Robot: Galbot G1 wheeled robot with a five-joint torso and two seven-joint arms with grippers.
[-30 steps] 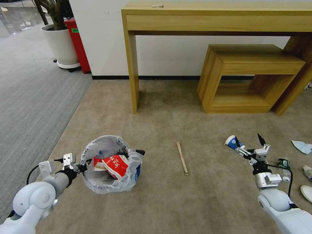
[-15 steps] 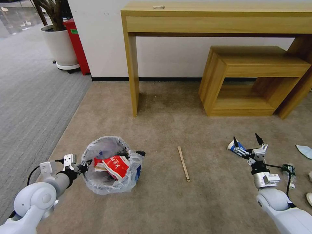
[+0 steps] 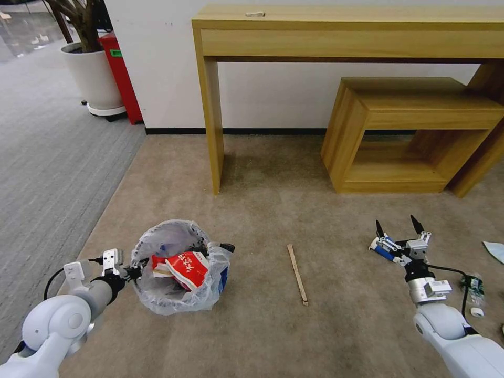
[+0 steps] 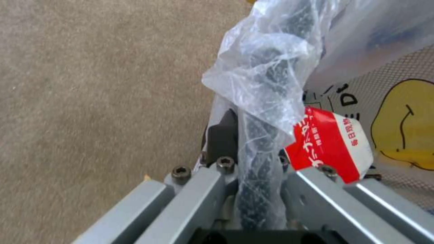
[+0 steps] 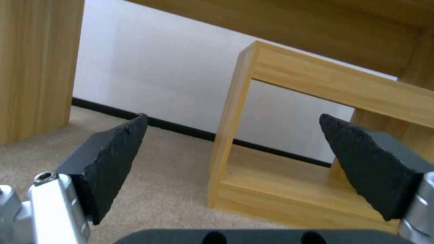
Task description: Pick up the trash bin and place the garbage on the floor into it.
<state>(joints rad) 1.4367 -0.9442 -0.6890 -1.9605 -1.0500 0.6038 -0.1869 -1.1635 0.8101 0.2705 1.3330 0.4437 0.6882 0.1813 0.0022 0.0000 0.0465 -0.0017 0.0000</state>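
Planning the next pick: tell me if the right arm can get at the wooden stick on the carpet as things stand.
Probably yes. The right gripper is open and holds nothing, and the wooden stick lies alone on bare carpet to its left, with nothing between them. The left gripper is shut on the trash bin.

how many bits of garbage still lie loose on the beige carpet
4 that I can make out: a wooden stick mid-carpet, a blue-white paper cup partly behind the right pincer, a small bottle and a light-blue mask at the right edge. More may lie beyond it.
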